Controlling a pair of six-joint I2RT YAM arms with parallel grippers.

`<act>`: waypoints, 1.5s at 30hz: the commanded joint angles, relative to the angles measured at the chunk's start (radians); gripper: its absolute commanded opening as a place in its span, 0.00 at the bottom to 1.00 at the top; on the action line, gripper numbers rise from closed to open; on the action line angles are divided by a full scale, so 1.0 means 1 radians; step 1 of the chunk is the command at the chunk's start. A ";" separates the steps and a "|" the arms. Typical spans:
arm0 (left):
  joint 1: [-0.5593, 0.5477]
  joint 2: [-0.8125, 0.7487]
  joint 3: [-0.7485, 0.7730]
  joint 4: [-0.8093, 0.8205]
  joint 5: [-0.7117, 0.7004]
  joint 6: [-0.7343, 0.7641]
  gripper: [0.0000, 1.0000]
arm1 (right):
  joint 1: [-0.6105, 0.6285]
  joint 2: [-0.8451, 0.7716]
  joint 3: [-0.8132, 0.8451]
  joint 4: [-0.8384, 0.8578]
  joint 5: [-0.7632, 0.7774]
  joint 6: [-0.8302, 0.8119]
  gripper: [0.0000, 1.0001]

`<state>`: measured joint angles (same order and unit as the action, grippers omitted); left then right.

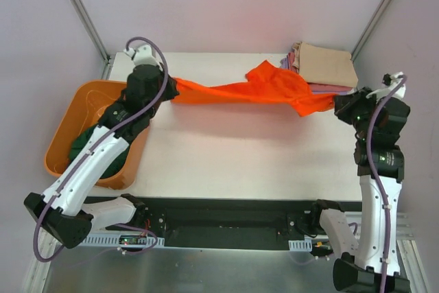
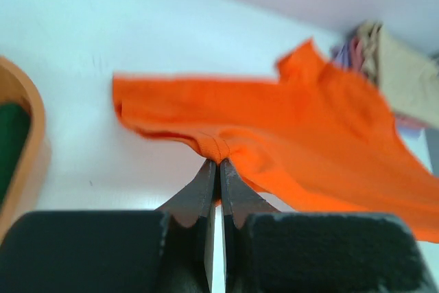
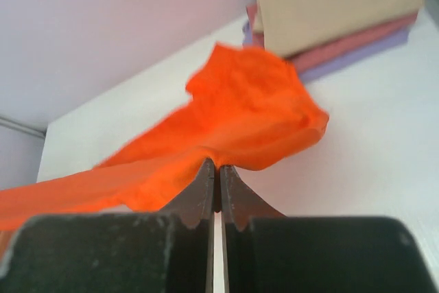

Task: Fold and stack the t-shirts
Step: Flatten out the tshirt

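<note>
The bright orange t-shirt (image 1: 254, 88) hangs stretched between my two grippers above the back of the white table. My left gripper (image 1: 171, 91) is shut on its left edge; in the left wrist view the gripper (image 2: 218, 162) pinches the shirt (image 2: 288, 135). My right gripper (image 1: 336, 105) is shut on its right end; in the right wrist view the gripper (image 3: 217, 164) pinches the shirt (image 3: 233, 121). A folded stack sits at the back right: tan shirt (image 1: 328, 65) on top, pink-red (image 3: 357, 39) and lavender (image 3: 363, 56) below. The dark green shirt (image 1: 92, 145) lies in the tub.
A rigid orange plastic tub (image 1: 68, 125) stands at the table's left edge, under my left arm. The white table (image 1: 240, 156) spreads in front of the shirt. Grey walls and metal frame posts close in the back and sides.
</note>
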<state>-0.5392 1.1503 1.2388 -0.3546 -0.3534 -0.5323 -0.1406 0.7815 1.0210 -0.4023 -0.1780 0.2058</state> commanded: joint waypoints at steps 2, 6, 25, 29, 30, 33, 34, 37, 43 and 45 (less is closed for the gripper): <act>0.016 -0.038 0.203 0.020 -0.098 0.172 0.00 | 0.003 0.015 0.288 -0.062 0.078 -0.083 0.01; 0.016 -0.066 0.338 0.020 -0.088 0.244 0.00 | 0.003 0.074 0.502 -0.133 0.086 -0.144 0.01; 0.016 -0.235 0.568 0.019 0.156 0.285 0.00 | 0.003 0.179 1.205 -0.354 0.057 -0.301 0.01; 0.016 -0.195 0.573 0.017 0.148 0.282 0.00 | 0.003 0.214 1.206 -0.334 0.091 -0.307 0.01; 0.016 -0.183 0.567 0.017 0.136 0.282 0.00 | 0.003 0.235 1.205 -0.337 0.083 -0.304 0.01; 0.016 -0.109 0.530 0.019 0.004 0.281 0.00 | 0.003 0.310 1.145 -0.331 0.080 -0.296 0.01; 0.016 -0.065 0.506 0.019 -0.045 0.278 0.00 | 0.003 0.338 1.092 -0.317 0.084 -0.295 0.01; 0.068 0.069 0.414 0.016 -0.070 0.223 0.00 | 0.003 0.433 0.932 -0.254 0.046 -0.312 0.01; 0.186 0.432 0.295 0.020 0.103 0.057 0.00 | 0.047 0.639 0.607 -0.104 0.072 -0.332 0.01; 0.200 0.587 0.346 0.019 0.160 0.061 0.00 | 0.061 0.737 0.558 -0.064 0.052 -0.325 0.01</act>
<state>-0.3710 1.5253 1.5570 -0.3016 -0.2794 -0.4076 -0.1108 1.3975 1.6756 -0.5404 -0.1402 -0.0937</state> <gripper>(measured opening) 0.007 0.022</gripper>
